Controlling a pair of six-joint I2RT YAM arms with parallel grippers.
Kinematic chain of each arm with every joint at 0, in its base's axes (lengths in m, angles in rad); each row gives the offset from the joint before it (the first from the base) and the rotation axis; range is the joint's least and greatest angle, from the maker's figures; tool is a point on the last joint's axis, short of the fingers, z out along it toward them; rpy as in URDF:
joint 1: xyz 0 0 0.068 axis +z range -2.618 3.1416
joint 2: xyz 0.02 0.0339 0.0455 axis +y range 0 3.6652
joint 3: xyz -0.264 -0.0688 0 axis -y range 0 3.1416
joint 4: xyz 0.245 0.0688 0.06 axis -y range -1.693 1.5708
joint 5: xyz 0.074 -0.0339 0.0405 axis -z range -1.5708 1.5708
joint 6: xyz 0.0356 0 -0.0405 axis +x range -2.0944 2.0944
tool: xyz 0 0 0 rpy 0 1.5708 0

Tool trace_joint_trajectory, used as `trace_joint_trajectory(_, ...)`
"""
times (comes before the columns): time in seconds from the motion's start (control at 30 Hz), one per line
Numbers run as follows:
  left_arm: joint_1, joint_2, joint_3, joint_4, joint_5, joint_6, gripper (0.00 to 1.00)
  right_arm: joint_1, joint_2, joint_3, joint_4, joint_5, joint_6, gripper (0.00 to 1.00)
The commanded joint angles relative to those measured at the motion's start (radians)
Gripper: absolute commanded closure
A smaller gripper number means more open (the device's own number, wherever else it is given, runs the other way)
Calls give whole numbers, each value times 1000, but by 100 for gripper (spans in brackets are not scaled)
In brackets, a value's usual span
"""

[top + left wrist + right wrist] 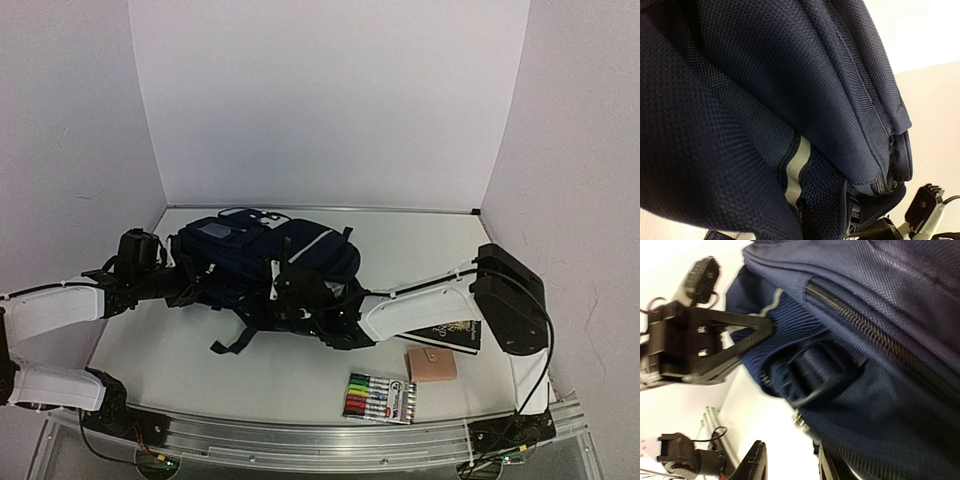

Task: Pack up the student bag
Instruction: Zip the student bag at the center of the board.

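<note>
Student bag (pixel 765 100) — left fingers (pixel 742 340) half-buried

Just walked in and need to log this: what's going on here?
Two robot arms are working on a navy bag. The left gripper is clamped on its left side; the right gripper sits at its near edge, jaws apart, holding nothing. Markers, a tan pouch and a black book lie outside it.

No wording could be read anywhere. The black booklet (pixel 455 333) on the worktop (pixel 180 350) carried gold script too small to make out, and the printing on the marker pack (pixel 380 398) was equally illegible
</note>
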Motion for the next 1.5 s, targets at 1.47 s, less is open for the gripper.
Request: trace_joint_trajectory(1.47,-4,-61,-21,146,83,-18,100,-56,145,213,48,181,-25,99)
